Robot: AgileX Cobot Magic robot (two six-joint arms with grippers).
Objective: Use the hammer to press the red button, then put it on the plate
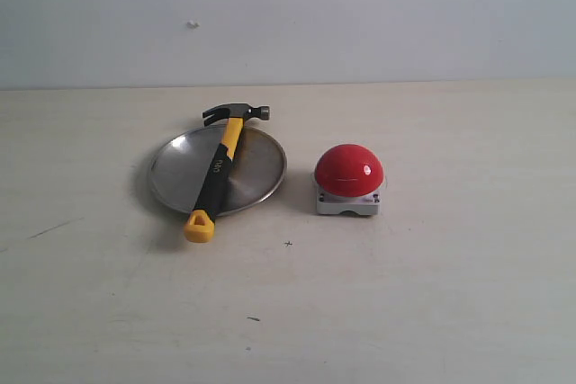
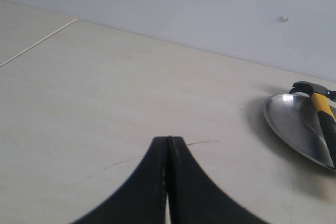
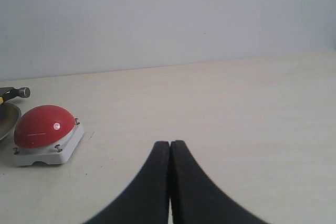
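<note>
Plainly, left gripper (image 2: 168, 140) and right gripper (image 3: 169, 144) are closed, holding nothing.

Dark-steel-headed claw hammer (image 1: 222, 164): handle noted yellow by the head, black along the grip, yellow at the looped end. Glossy red dome button (image 1: 348, 170): square base pale grey. Round brushed-silver metal plate (image 1: 262, 165): grey sheen. Pale cream counter (image 1: 414, 294): faint dark scuffs recorded. Bluish-white wall (image 1: 378, 6). Black noted on left end effector (image 2: 168, 140) and right end effector (image 3: 170, 144).
</note>
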